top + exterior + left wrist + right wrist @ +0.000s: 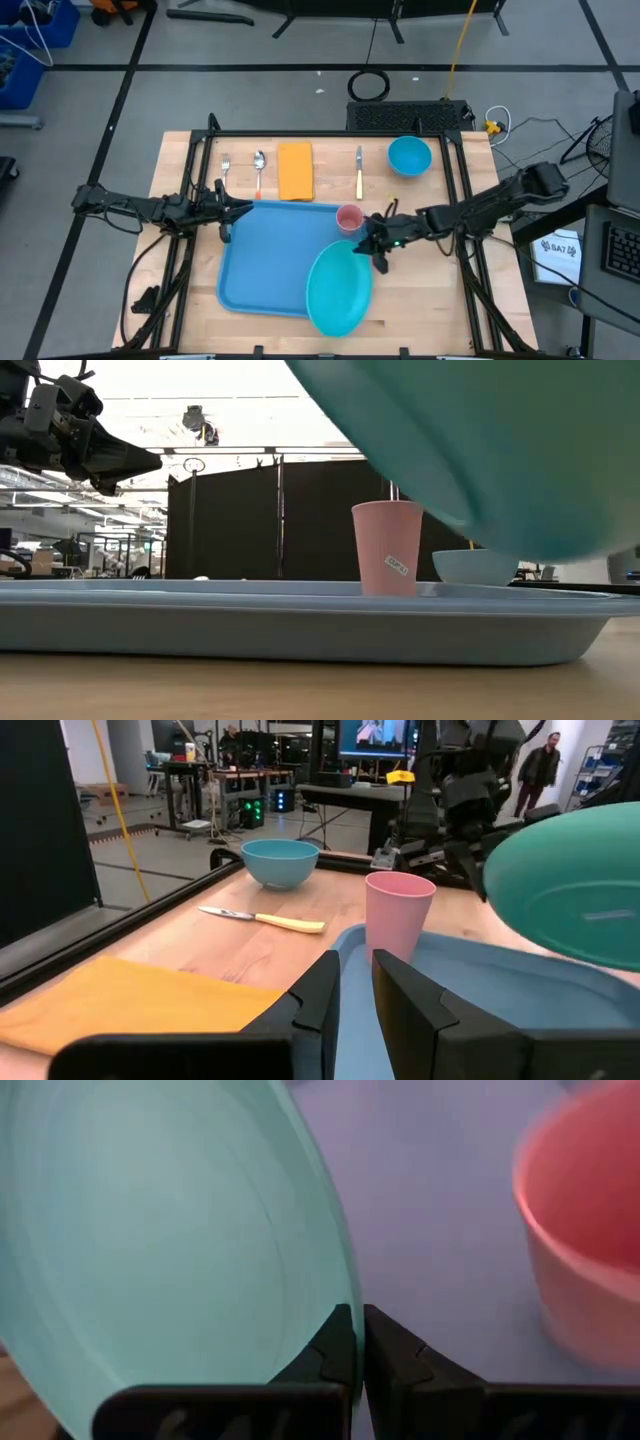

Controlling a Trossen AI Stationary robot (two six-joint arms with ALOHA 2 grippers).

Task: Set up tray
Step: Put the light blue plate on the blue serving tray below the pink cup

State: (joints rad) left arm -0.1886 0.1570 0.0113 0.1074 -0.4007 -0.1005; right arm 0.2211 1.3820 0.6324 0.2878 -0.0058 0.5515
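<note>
Desk (190, 300): pale wooden top carrying every item; its near edge is cut off in the high view. Tray (270, 255): large blue rectangle with raised rim, lying flat at the middle of the desk; its near right corner is hidden under the plate, and in the low view its side spans most of the width. Plate (338, 290): round, turquoise, held tilted over the tray's near right corner (in the low view it blocks most of the upper right, and whether its lower edge touches the tray cannot be made out). Napkin (295, 170): folded, orange-yellow, at the far side of the desk just beyond the tray. Bowl (409, 156): blue, at the far right, partly hidden behind the plate in the low view. Cup (349, 218): pink, upright at the tray's far right corner, with a small label too fine to read. Knife (359, 172): yellow handle, between napkin and bowl. Spoon (259, 166) and fork (226, 168): side by side left of the napkin, handles hard to make out. Right gripper (378, 250): jaws clamped on the plate's rim, just beside the cup. Left gripper (226, 212): at the tray's far left corner, jaws a little apart; whether they pinch the tray's rim cannot be told.
</note>
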